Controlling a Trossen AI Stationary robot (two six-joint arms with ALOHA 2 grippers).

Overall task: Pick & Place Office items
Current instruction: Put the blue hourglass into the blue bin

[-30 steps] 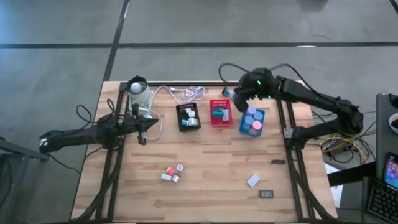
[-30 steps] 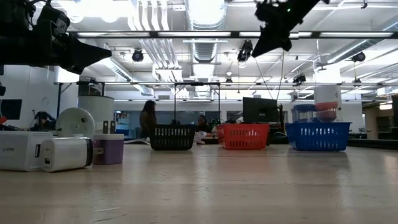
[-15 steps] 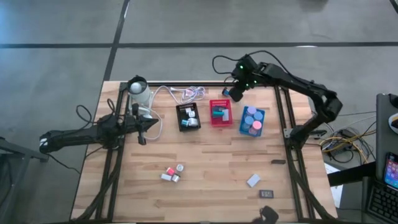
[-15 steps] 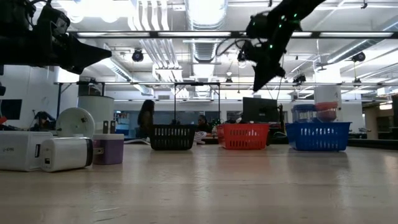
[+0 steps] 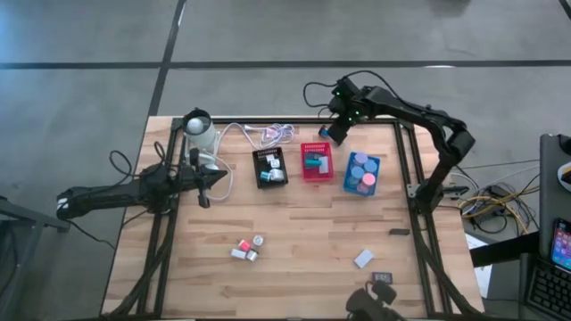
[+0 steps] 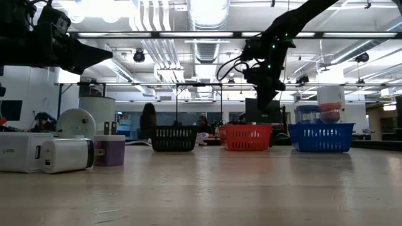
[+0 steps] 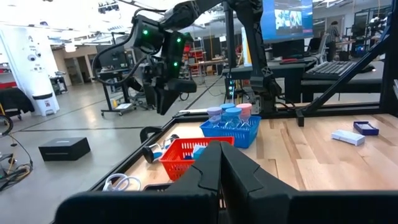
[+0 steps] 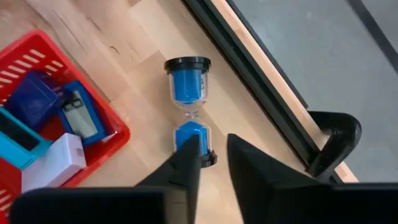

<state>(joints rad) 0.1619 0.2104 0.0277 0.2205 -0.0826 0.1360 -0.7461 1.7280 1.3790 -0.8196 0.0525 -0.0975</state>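
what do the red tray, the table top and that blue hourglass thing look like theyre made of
Red tray: likely moulded plastic, with a slotted mesh wall and an even, slightly glossy colour. Table top: pale wood, probably butcher-block, with visible grain and joined strips. Hourglass: clear bulbs, glass or clear plastic, holding blue fill, with black end caps that look like plastic; it lies just ahead of the right gripper.

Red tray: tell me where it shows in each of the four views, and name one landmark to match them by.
High view: red tray at the table's far side, between the black tray and blue tray.
Low view: red tray right of centre, between those same trays.
Left wrist view: red tray just above the fingers, blue tray behind it.
Right wrist view: one corner of the red tray, beside a blue hourglass.
Shared landmark: the blue tray, except in the right wrist view.
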